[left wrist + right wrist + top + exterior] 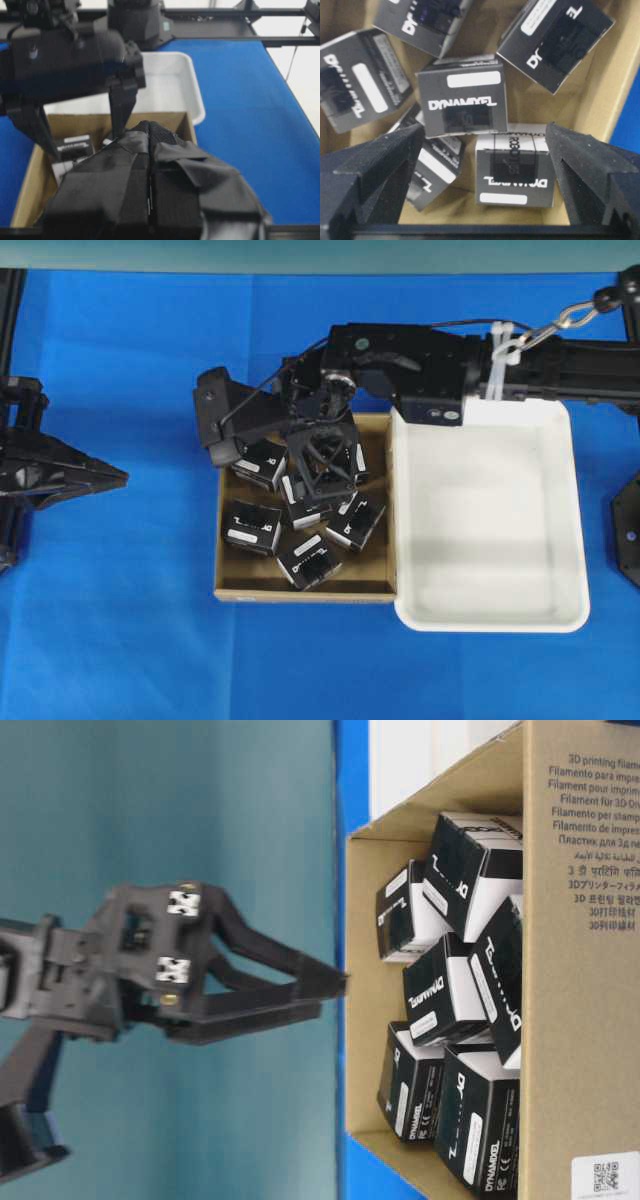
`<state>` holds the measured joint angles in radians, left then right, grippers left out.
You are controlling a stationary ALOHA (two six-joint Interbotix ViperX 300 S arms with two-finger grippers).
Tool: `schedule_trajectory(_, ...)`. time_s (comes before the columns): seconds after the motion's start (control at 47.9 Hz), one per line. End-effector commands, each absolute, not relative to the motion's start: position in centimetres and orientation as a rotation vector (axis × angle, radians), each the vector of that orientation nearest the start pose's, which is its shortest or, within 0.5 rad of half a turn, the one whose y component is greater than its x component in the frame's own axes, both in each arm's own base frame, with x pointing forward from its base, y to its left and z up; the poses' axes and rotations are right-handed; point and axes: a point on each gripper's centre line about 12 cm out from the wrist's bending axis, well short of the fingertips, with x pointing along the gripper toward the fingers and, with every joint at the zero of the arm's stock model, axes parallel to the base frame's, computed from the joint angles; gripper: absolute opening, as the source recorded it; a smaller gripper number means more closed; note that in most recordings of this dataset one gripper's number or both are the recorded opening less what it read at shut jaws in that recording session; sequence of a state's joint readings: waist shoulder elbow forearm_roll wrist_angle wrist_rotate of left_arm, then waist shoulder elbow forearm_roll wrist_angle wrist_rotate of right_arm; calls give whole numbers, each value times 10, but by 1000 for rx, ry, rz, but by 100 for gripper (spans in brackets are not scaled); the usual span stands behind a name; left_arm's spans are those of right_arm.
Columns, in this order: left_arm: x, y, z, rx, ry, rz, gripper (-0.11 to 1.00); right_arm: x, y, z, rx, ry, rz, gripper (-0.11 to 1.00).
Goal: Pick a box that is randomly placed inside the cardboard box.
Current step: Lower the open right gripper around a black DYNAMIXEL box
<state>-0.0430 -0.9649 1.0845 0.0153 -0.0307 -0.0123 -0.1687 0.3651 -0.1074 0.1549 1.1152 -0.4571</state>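
Hanging over the cardboard box [372, 585], the right hand [480, 170] has its two black, grainy foam-like pads spread wide with nothing between them. That carton is tan, square and low-walled, sitting on a blue tabletop [120, 640]; its outer wall carries printed lines such as "3D printing filament" in several languages and a small QR sticker. Inside it lie small black boxes, glossy, each with a white label strip and white "DYNAMIXEL" lettering, tumbled at odd angles and leaning on one another. One box [461, 96] sits directly below the open pads, label up; a neighbour just beside it reads "DYNAMIXEL" right way up. The right arm's dark body covers the far part of the carton in the overhead view and hides some boxes. A white plastic tray [570, 540] with rounded corners touches the carton's right wall. Well to the carton's left, the left hand [110, 476] rests with its tape-wrapped fingers pressed together, holding nothing.
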Motion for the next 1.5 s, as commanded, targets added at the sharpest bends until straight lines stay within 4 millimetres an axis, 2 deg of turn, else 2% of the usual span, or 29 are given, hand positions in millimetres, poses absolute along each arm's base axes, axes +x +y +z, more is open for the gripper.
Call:
schedule_trajectory(0.0, 205, -10, 311, 6, 63, -47, -6, 472, -63, 181, -113, 1348, 245, 100)
schedule_trajectory(0.209, 205, -10, 311, 6, 63, -50, -6, 468, -62, 161, -155, 1350, 276, 100)
schedule_trajectory(0.585, 205, -11, 311, 3, 64, -53, -6, 471, -52, 157, -142, 1326, 294, 100)
schedule_trajectory(0.731, 205, -11, 311, 2, 63, -54, -6, 472, -47, 149, -140, 1340, 306, 100)
schedule_trajectory(1.483, 205, -11, 311, 2, 64, -56, -6, 477, -48, 128, -156, 1341, 300, 100)
